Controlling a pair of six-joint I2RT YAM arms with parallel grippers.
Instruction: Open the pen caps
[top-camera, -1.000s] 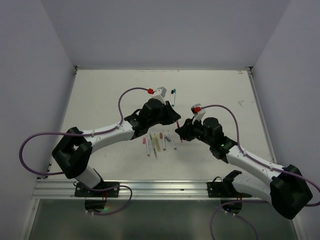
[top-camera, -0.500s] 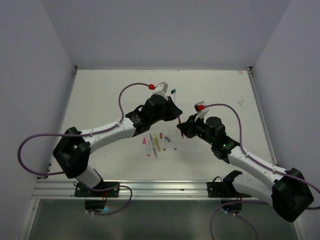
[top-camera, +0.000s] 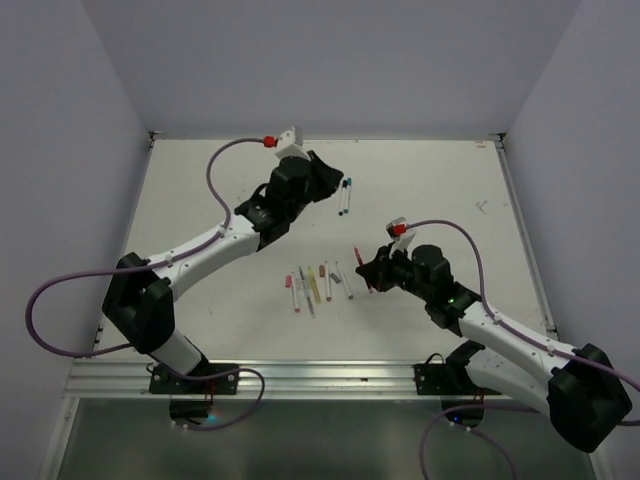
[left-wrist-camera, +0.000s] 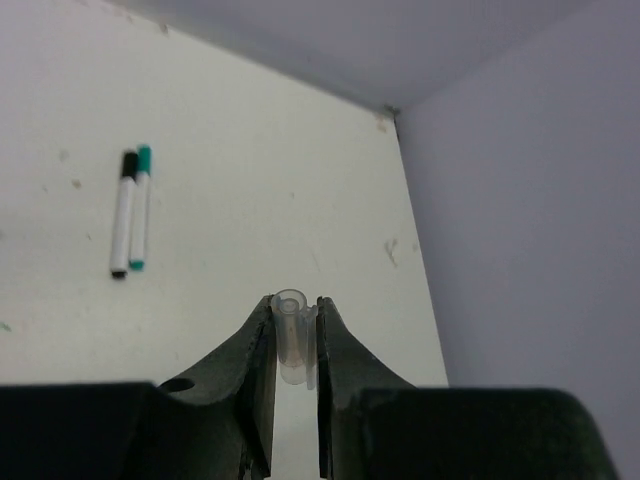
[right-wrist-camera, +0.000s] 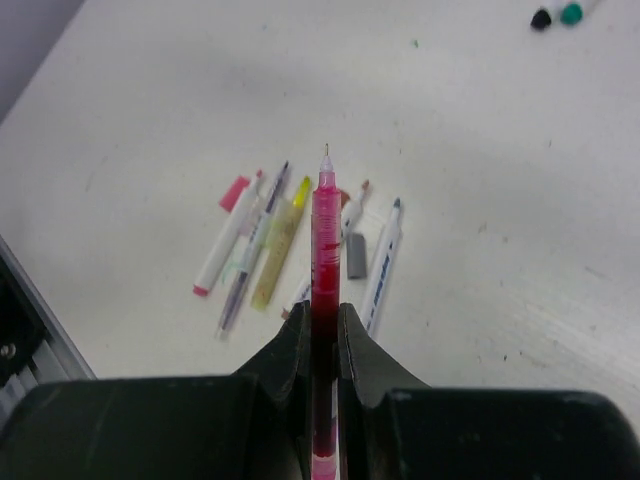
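My left gripper (top-camera: 323, 181) is raised over the far middle of the table. In the left wrist view it (left-wrist-camera: 294, 306) is shut on a short clear pen cap (left-wrist-camera: 292, 342). My right gripper (top-camera: 366, 270) is shut on a red pen (right-wrist-camera: 326, 225) whose bare tip points away from the jaws, above a cluster of pens (top-camera: 318, 283). In the right wrist view this gripper (right-wrist-camera: 322, 318) grips the barrel. A loose pink cap (right-wrist-camera: 234, 192) and a grey cap (right-wrist-camera: 356, 256) lie among the pens. Two capped pens, black and green (left-wrist-camera: 130, 208), lie side by side.
The capped pair also shows in the top view (top-camera: 345, 196), between my two grippers. The cluster holds several white-barrelled pens and a yellow one (right-wrist-camera: 277, 243). White walls close the table on three sides. A metal rail (top-camera: 300, 378) runs along the near edge.
My left gripper has pulled away toward the far left, taking the clear cap off the red pen. My right gripper has stayed almost in place with the pen.
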